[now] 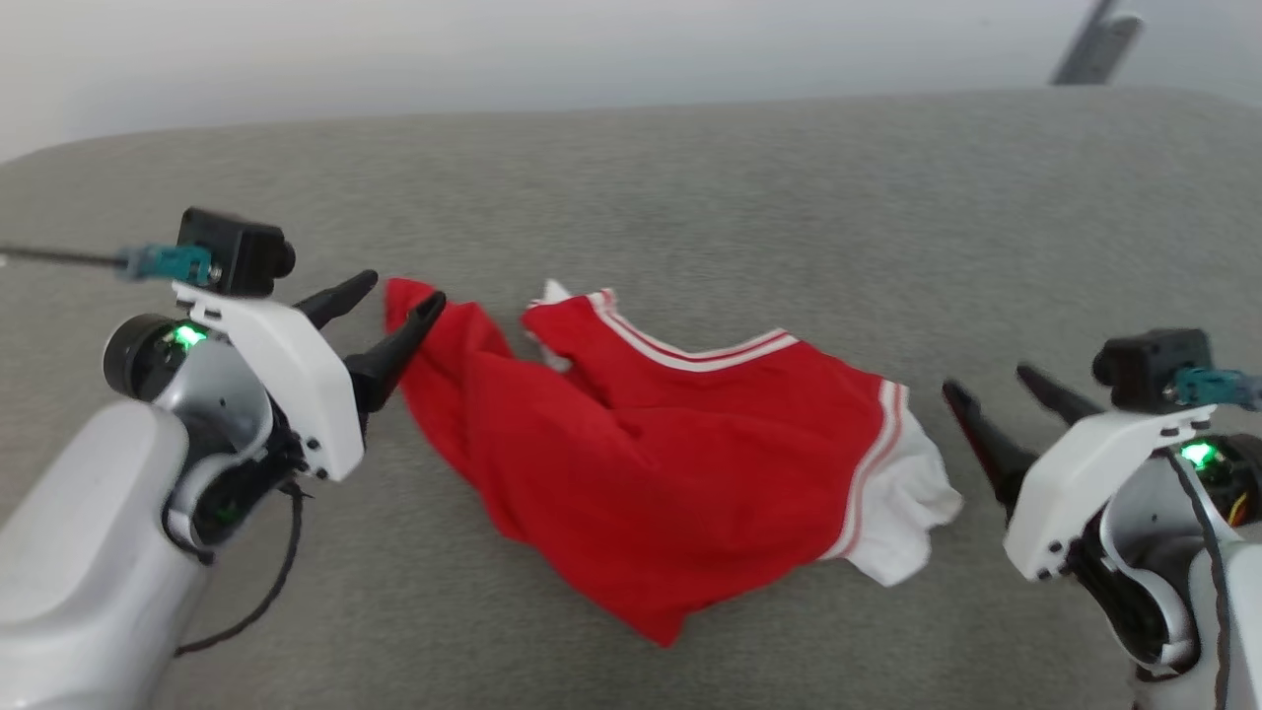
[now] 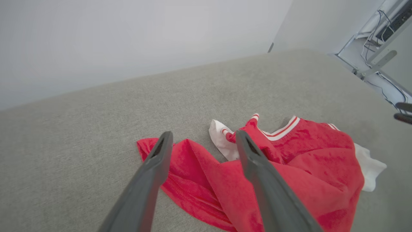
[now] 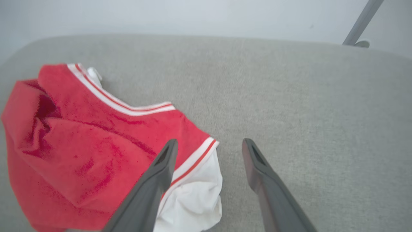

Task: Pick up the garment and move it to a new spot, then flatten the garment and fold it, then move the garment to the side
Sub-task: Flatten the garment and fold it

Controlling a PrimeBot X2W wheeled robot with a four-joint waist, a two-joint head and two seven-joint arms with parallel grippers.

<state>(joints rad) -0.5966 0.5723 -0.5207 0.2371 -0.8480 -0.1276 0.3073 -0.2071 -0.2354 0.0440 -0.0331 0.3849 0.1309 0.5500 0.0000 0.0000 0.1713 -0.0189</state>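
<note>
Jersey (image 1: 651, 463), red with striped red-and-white trim, lies crumpled and unfolded near the middle of the grey fabric-covered counter (image 1: 690, 187); its long axis runs across the robot's front, from a red corner at far left to a white sleeve (image 1: 902, 513) at near right. No lettering shows. At the left, the left gripper (image 1: 402, 290) stands wide and holds nothing; in the head view one fingertip overlaps the red corner, and in the left wrist view its two fingers (image 2: 154, 167) straddle that end of the cloth, though contact cannot be told. At the centre, the striped neckline (image 1: 690, 350) faces the far edge, with a second white sleeve (image 2: 219, 138) tucked beside it. At the right, the right gripper (image 1: 991, 382) is likewise wide and empty, just beside the white sleeve and apart from it in the head view. The left arm appears the nearer; with a gripper at each end, a spreading pull along the long axis seems the likely next step. The counter is matte with rounded corners; a pale wall (image 1: 493, 49) stands behind, and a grey strut (image 1: 1099, 44) rises at far right.
</note>
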